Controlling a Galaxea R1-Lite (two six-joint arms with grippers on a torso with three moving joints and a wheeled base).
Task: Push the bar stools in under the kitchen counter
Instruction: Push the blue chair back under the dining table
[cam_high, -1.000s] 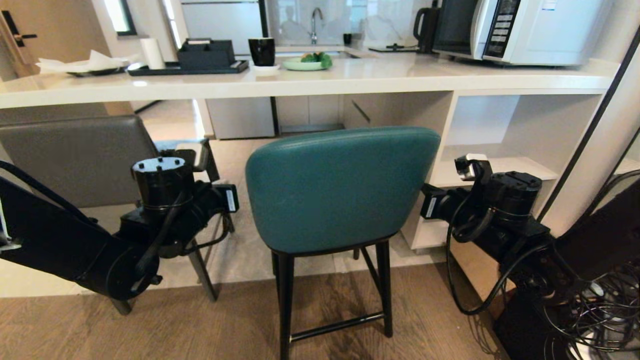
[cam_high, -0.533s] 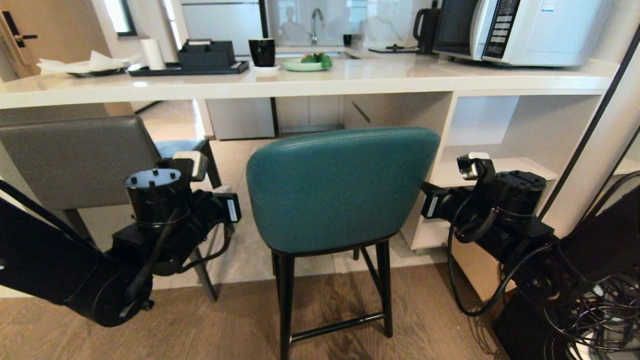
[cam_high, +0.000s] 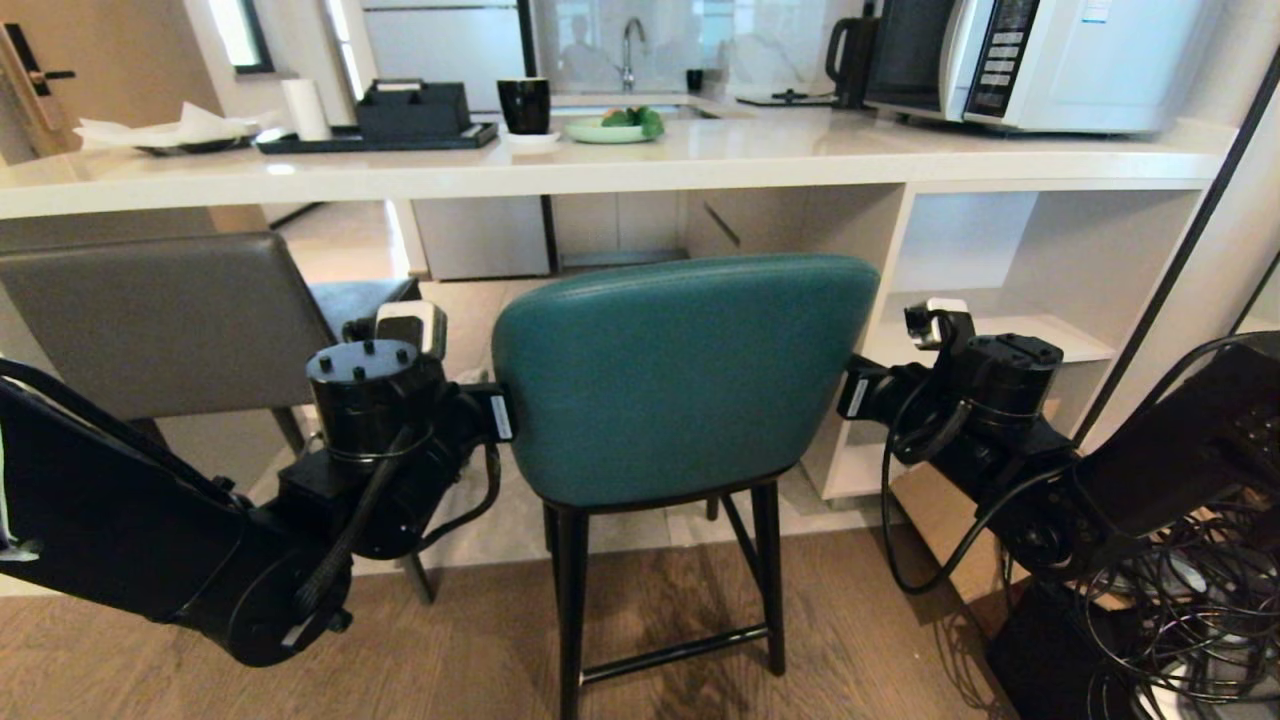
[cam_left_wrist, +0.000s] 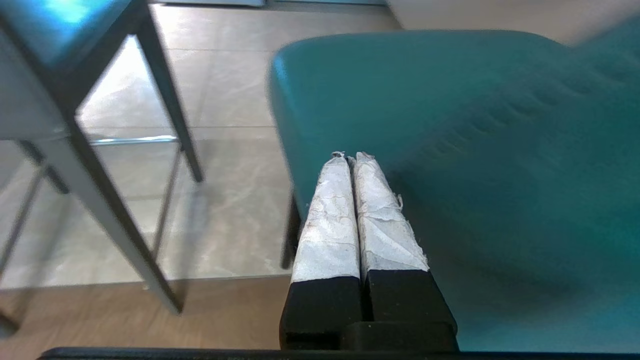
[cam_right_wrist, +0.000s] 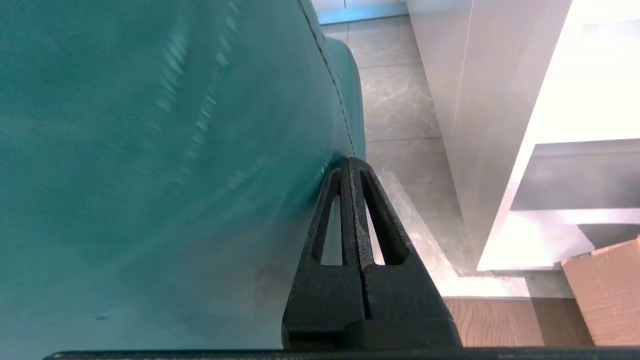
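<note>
No legible txt: microwave (cam_high: 1040, 60) panel

Left pincer (cam_left_wrist: 351, 156) and right pincer (cam_right_wrist: 348, 161) both closed, arms forward

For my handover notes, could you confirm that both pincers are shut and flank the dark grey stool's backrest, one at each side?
Not quite: it is the teal stool they flank, as the head view shows. The left pincer and right pincer are both shut, one at each side of its backrest. The dark grey stool stands further left.
</note>
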